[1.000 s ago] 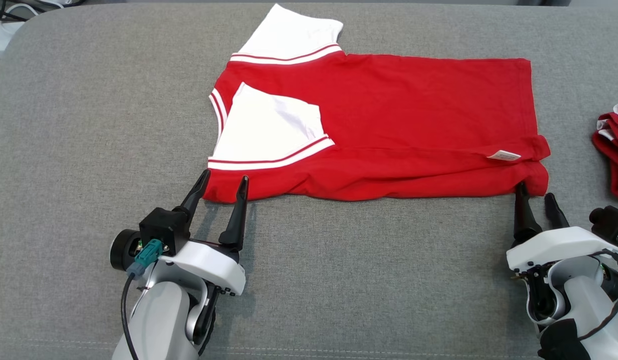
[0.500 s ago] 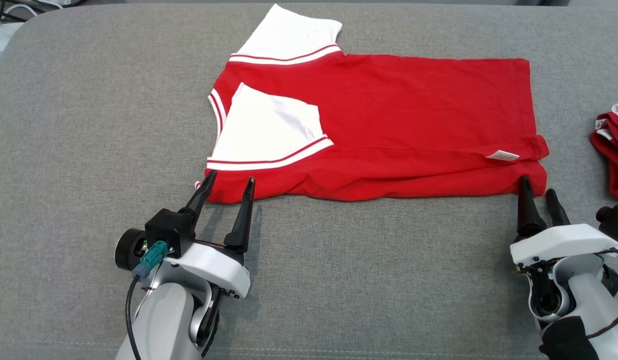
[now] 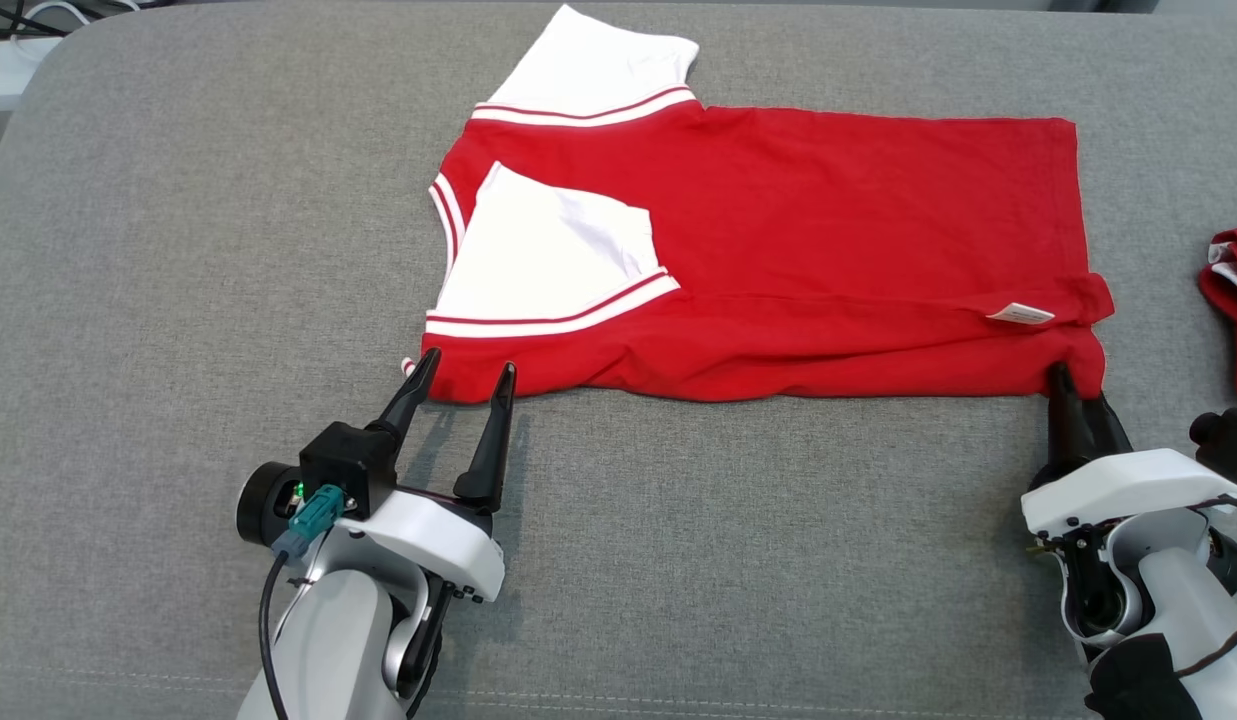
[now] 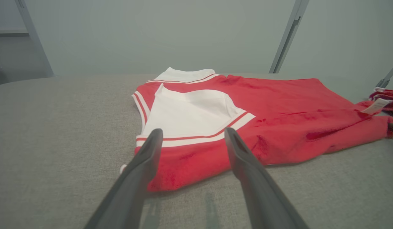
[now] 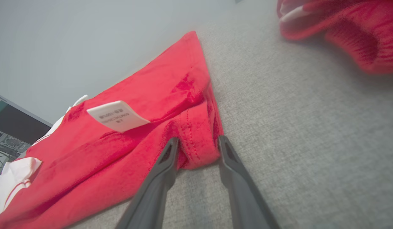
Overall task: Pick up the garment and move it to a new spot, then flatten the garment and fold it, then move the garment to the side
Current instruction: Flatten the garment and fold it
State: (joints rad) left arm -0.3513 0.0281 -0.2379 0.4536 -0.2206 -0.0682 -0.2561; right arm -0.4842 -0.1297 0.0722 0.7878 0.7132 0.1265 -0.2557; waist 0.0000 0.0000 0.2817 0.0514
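A red garment (image 3: 778,260) with white sleeves lay flat on the grey tabletop (image 3: 178,250), stretching from the middle toward the right edge and nearer the far edge than the near one. One white sleeve (image 3: 548,250) was folded over the red body, while the other sleeve (image 3: 603,65) pointed to the far edge. A white label (image 3: 1020,314) lay face up near the garment's near-right corner.

The left gripper (image 3: 470,360) hovered at the garment's near-left corner, its fingers wide apart with the red hem below their tips and nothing clamped. From the left wrist view, the same gripper (image 4: 193,130) framed the striped cuff and the red edge in front of it.

The right gripper (image 3: 1076,385) met the near-right corner, its fingers drawn close together. In the right wrist view that gripper (image 5: 198,140) stood either side of a bunched fold of hem, fabric filling the gap. Whether the fold was truly clamped could not be told.

A second red bundle (image 3: 1233,300) lay at the tabletop's right edge, apart from the garment.
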